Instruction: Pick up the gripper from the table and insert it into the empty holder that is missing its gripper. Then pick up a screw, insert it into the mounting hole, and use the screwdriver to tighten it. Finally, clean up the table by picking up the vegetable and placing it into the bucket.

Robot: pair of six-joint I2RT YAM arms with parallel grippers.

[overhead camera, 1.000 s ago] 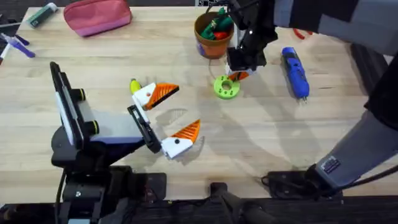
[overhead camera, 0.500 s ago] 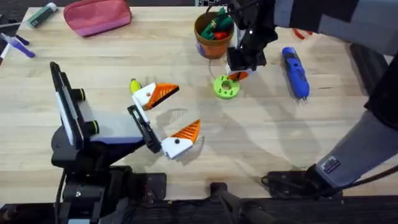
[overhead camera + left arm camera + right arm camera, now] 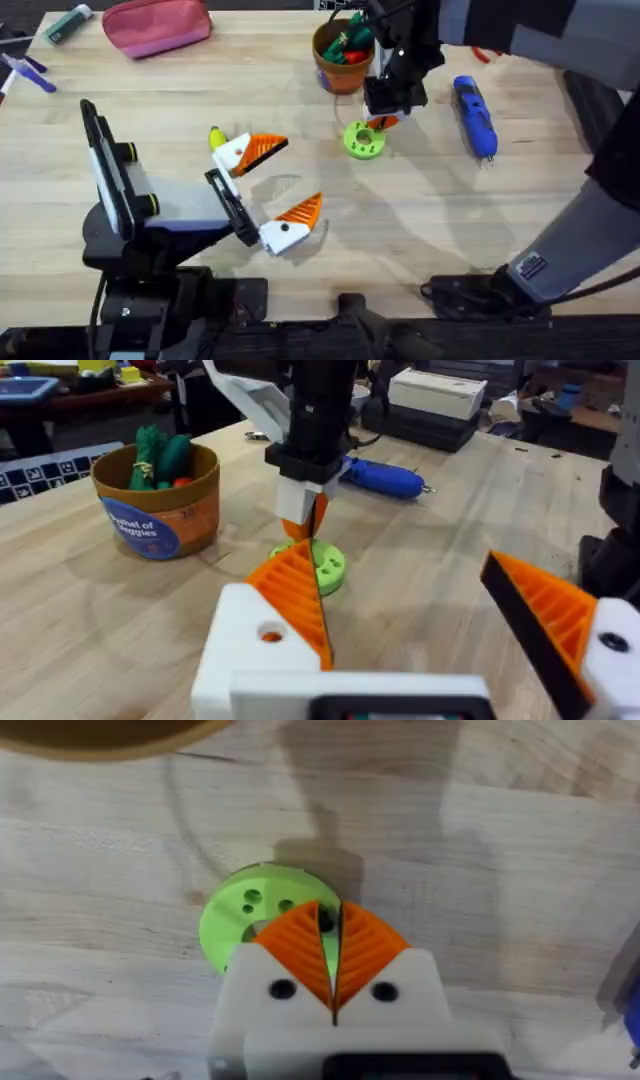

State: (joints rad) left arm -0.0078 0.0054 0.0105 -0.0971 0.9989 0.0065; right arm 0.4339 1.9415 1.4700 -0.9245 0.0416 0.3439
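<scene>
My right gripper (image 3: pixel 383 122) hangs tip-down over a lime-green disc (image 3: pixel 360 142), its orange pads (image 3: pixel 300 945) pressed together. A tiny dark thing, seemingly the screw (image 3: pixel 325 920), is pinched at their tips. My left gripper (image 3: pixel 300 172) lies open low over the table, and both its white mounts carry orange tips. The yellow vegetable (image 3: pixel 215 136) lies just behind its far finger. The blue screwdriver (image 3: pixel 475 115) rests right of the disc. The bucket (image 3: pixel 340 62) stands behind the disc, holding red and green toy vegetables. The once loose gripper is already in its holder, on my left gripper.
A pink pouch (image 3: pixel 157 25) and some markers (image 3: pixel 25 70) lie at the table's far left. Something red (image 3: pixel 487 55) peeks out beyond the right arm. Bare wood stretches between the two arms, in front of the disc.
</scene>
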